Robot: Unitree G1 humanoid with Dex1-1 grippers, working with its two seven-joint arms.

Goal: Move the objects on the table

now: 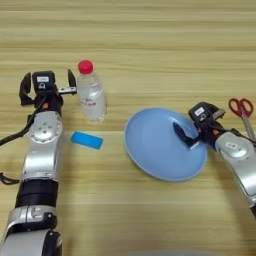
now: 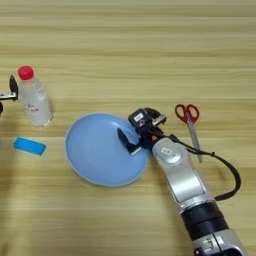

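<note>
Right claw (image 2: 134, 134) straddling near rim of wide light-blue round plate (image 2: 95, 150), fingers parted, one over rim, not closed. Left claw (image 1: 47, 85) spread wide beside small clear red-capped plastic bottle (image 1: 91, 95) on wooden worktop (image 1: 150, 45). Advice: seat rim deep between fingers before closing.

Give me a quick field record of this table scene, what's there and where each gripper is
table: light wood
bottle: upright, red cap, far left
blue block: flat, in front of the bottle
plate: light blue, centre
scissors: red handles, right of the plate
left gripper: open, beside the bottle
right gripper: open at the plate's right rim, one finger over the plate
</note>
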